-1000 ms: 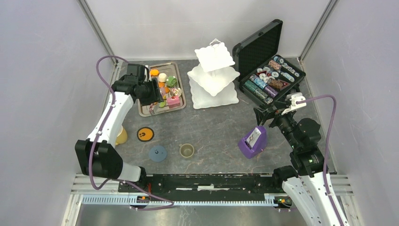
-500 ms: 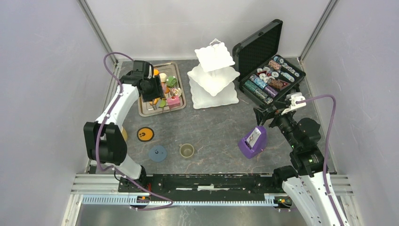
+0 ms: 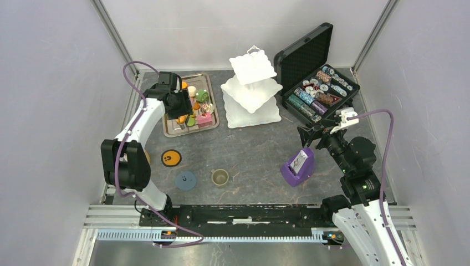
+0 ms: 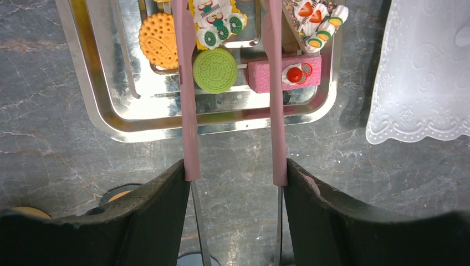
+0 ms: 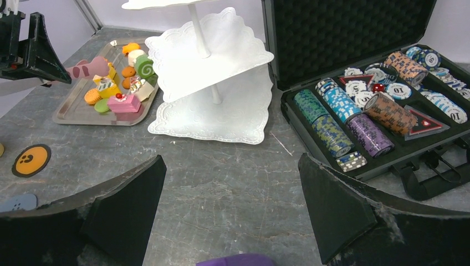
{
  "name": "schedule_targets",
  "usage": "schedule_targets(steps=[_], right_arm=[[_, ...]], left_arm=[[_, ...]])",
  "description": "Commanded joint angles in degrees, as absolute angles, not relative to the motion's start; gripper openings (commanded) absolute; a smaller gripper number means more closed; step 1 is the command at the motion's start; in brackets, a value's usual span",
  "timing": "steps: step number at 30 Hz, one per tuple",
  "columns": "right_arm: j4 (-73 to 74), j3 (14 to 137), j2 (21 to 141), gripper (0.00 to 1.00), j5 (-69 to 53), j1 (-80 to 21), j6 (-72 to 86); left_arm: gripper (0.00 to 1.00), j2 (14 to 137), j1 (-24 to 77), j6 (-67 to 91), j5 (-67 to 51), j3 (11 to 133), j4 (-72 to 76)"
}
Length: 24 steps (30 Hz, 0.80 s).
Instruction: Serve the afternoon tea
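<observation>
My left gripper [image 4: 235, 169] [image 3: 180, 105] hangs over the steel tray [image 4: 100, 105] and is shut on a pair of tongs with pink-sleeved arms [image 4: 185, 111]. The arms stand spread apart. A green cookie [image 4: 215, 70] and a yellow fruit cake [image 4: 217, 22] lie between them, and the tips run out of the top of the left wrist view. An orange cookie [image 4: 159, 48] and a pink cake [image 4: 282, 73] lie just outside the arms. The white three-tier stand [image 3: 252, 91] is right of the tray. My right gripper [image 5: 233, 188] [image 3: 310, 133] is open and empty above the table.
An open black case of poker chips [image 3: 321, 91] sits at the back right. A purple card holder [image 3: 297, 166] stands just below my right gripper. An olive cup [image 3: 220, 177], a blue coaster [image 3: 185, 180] and an orange coaster [image 3: 171, 158] lie near the front.
The left arm's elbow has swung in toward its base and the wrist has shifted slightly back over the tray. The tongs' arms have spread wider. The right arm has not moved.
</observation>
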State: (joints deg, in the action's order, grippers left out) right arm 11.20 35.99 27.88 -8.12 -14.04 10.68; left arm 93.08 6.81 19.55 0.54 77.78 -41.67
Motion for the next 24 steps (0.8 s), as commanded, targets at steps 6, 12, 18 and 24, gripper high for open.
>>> schedule_targets(steps=[6, 12, 18, 24], right_arm=[[8.7, 37.2, 28.1, 0.98, -9.0, -14.1, 11.2], [8.8, 37.0, 27.9, 0.98, -9.0, -14.1, 11.3], [8.7, 36.8, 28.0, 0.98, -9.1, -14.1, 11.4], [8.5, 36.6, 28.0, 0.98, -9.2, -14.1, 11.5]], left_arm=[[0.67, 93.9, 6.4, 22.3, 1.0, 77.1, -38.2], [0.67, 94.1, 6.3, 22.2, 1.3, 76.0, -37.8], [0.67, 94.0, 6.3, 22.0, 1.6, 74.8, -37.8], [0.67, 95.0, 6.4, 21.6, 1.5, 74.5, -37.6]])
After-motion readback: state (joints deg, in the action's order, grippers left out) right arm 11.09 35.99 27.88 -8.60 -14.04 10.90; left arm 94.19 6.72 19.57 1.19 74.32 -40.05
